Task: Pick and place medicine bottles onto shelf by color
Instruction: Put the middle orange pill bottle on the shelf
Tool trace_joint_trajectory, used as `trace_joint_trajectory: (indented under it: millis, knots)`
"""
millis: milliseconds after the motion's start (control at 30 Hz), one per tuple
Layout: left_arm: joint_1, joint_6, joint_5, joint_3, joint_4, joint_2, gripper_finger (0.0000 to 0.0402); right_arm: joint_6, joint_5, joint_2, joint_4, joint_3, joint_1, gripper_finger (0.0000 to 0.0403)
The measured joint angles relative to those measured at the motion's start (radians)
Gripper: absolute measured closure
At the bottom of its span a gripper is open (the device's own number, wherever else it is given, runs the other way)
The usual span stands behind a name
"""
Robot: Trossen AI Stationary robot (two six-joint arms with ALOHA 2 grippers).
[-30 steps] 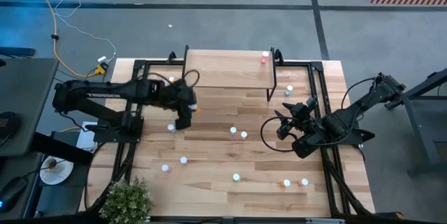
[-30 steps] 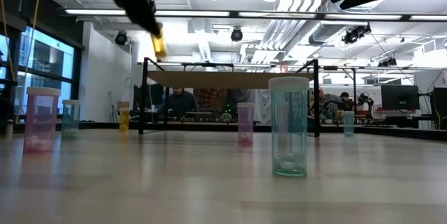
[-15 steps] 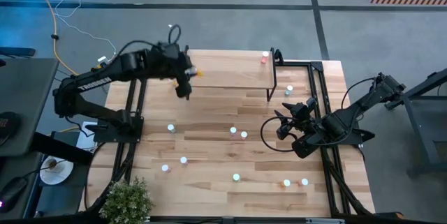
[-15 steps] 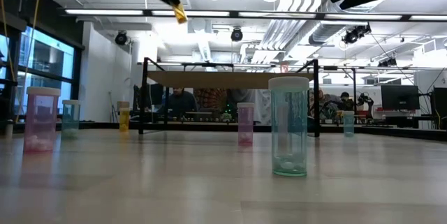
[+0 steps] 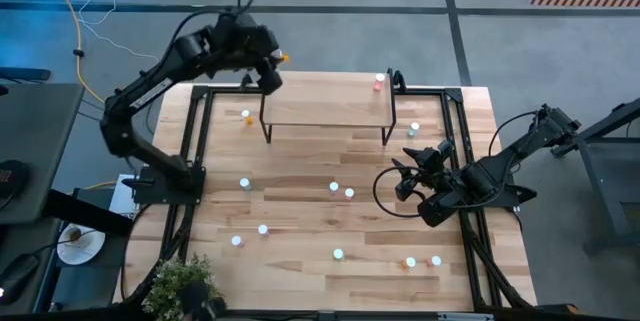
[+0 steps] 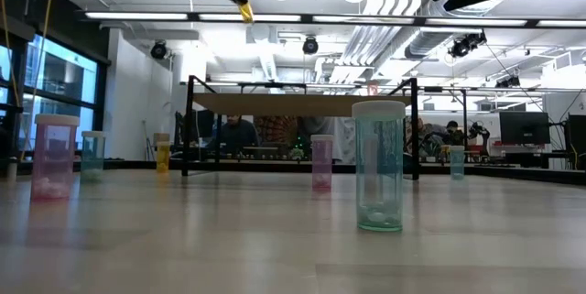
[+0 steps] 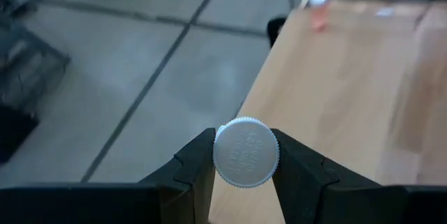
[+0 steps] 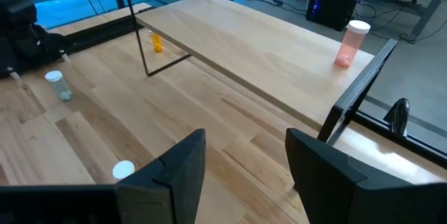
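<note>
From above, the left tool [image 5: 273,64] holds a small white-capped orange medicine bottle [image 5: 283,58] above the light-wood shelf's [image 5: 325,101] eleven o'clock corner. Wrist view: the white cap [image 7: 246,151] hangs past the edge, so release could drop it. Right tool [image 8: 242,158] waits wide at three o'clock.

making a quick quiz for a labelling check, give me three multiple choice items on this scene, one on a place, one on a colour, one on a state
1. Where is the left pincer?
A. raised by the far left corner of the small light-wood shelf on black legs
B. low over the table's near edge
C. beside the potted plant

2. What colour is the body of the small white-capped bottle already standing on the shelf?
A. teal
B. yellow
C. pink-red

3. What is the state of the right pincer?
A. shut on a bottle
B. open and empty
C. out of view

Key: 1 A, the high view shows it there. 2 C, the right wrist view shows a pink-red body. 3 B, its fingers stand apart with nothing between.
</note>
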Motion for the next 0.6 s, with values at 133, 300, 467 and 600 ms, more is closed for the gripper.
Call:
trace_joint_trajectory:
  millis: [133,300,467,600]
  knots:
    - [0.042,0.000,0.000,0.071,-0.091,0.082,0.0287,0.000,-0.001,0.000,0.000,0.000,0.000,0.0213]
    - [0.071,0.000,0.007,0.097,-0.158,0.165,0.0287,0.000,-0.001,0.000,0.001,0.000,0.000,0.0213]
    - [0.083,-0.001,0.039,0.098,-0.203,0.225,0.0287,0.000,-0.002,0.000,0.003,0.000,0.000,0.0213]
    - [0.082,-0.001,0.051,0.098,-0.215,0.255,0.0287,0.000,-0.012,0.000,0.011,0.000,0.000,0.0213]
